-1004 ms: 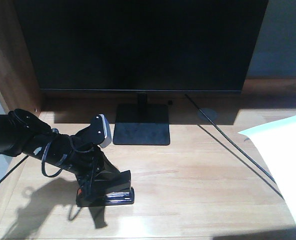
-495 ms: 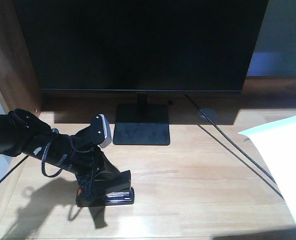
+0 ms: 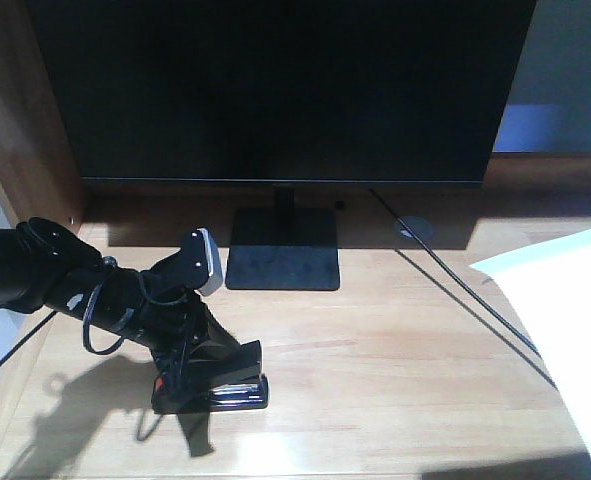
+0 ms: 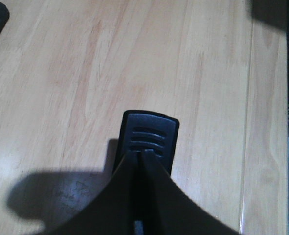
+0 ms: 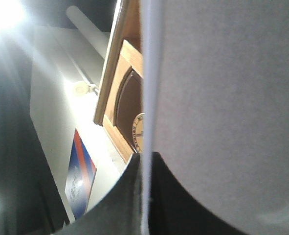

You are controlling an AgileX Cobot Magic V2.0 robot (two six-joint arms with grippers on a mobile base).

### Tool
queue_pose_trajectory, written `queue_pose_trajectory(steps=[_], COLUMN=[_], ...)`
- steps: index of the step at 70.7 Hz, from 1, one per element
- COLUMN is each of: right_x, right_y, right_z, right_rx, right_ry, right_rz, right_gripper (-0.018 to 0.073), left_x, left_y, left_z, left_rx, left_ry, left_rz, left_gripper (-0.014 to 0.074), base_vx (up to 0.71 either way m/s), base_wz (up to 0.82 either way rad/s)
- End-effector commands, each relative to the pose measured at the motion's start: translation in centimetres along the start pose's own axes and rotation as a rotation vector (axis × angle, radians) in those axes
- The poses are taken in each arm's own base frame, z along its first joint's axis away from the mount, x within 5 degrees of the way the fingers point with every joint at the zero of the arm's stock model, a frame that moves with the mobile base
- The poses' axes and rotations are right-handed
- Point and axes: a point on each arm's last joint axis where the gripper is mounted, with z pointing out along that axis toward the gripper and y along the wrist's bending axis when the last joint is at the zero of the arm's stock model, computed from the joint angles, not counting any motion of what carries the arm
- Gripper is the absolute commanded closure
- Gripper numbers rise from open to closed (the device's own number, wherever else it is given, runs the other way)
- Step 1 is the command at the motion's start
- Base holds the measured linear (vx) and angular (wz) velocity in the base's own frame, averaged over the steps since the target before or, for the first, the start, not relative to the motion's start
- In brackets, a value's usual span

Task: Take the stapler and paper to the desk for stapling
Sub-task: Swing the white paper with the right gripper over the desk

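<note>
Two items, both held. Stapler (image 3: pixel 215 388): lower left of your front view, resting on the worktop (image 3: pixel 395 380), long axis left-right, left jaws pinched nearly together on it. Paper (image 3: pixel 570 320): right edge, well apart, right jaws clamped on it; you likely carry it leftward.

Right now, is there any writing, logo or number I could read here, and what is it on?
Nothing reads clearly.
Round emblem on the wooden panel: rim lettering, too blurred to read.
Blue, red and white sign: print too blurred to read.
No text shows on the stapler, monitor or paper.
</note>
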Motion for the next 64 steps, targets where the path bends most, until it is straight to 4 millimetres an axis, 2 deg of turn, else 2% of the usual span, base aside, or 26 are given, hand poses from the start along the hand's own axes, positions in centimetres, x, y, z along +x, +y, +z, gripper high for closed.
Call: queue_pose_trajectory(steps=[1,12,37,49,64], right_x=[0.1,1.6,6.8,9.1,12.0], right_y=[-0.1,-2.2,-8.4,-10.9,-13.9], right_z=[1.1,2.5,5.4,5.8,5.2], right_rx=[0.019,0.109,0.251,0.274,0.309], right_ry=[0.017,0.11,0.334,0.413,0.538], right_rz=[0.041,0.124,0.347,0.447,0.579], right_gripper=[0.0564,0.0564,0.0564,0.0564,0.0564], left_x=[-1.9,-1.9,-1.9,-1.9,-1.9], left_y=[-0.3,-0.3,-0.3,-0.3,-0.3], left_z=[-1.3,-1.3,-1.3,-1.3,-1.3], left_rx=[-0.015,-0.015,-0.015,-0.015,-0.015], left_ry=[-0.072,-0.072,-0.072,-0.072,-0.072], left_rz=[0.016,0.016,0.016,0.016,0.016], left_gripper=[0.0604,0.0604,0.0603,0.0603,0.0603], base_vx=[0.0,0.0,0.0,0.0,0.0], base_wz=[0.0,0.0,0.0,0.0,0.0])
